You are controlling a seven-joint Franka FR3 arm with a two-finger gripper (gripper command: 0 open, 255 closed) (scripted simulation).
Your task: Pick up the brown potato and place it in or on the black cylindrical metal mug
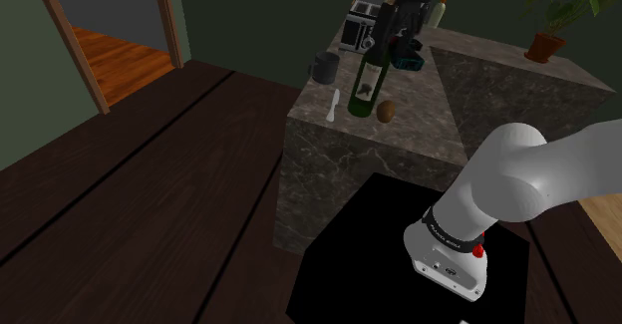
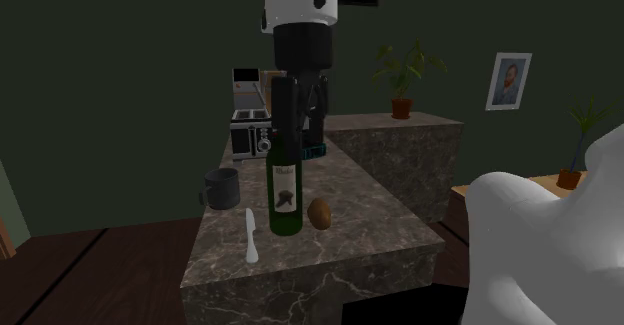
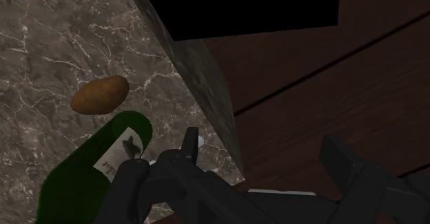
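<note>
right beside the green bottle (image 2: 285, 188) lies the brown potato (image 2: 320, 213), on its side on the marbled desk (image 2: 380, 208). it's close to the bottle's base with a thin gap as far as i can tell, and near the desk's front edge. on the bottle's other side, a little further back, stands the mug (image 2: 222, 188). it's dark grey with a handle, upright, and well apart from the potato. a white knife (image 2: 250, 235) lies flat on the desk on the mug's side of the bottle, just beside its base.

the hand (image 2: 300, 113) hangs in the air above the desk, behind the bottle, with its fingers (image 3: 348, 164) spread apart and nothing between them. in the wrist view the potato sits out past the bottle's shoulder, not between the fingers.

further back behind the bottle there's a silver toaster oven (image 2: 250, 138) at the desk's far end. there's also a teal thing (image 2: 318, 151) behind the bottle that i can't make out. past the bottle on the potato's side, a taller stone block (image 2: 400, 143) carries a potted plant (image 2: 403, 83). dark wood floor (image 1: 150, 212) lies around the desk.
</note>
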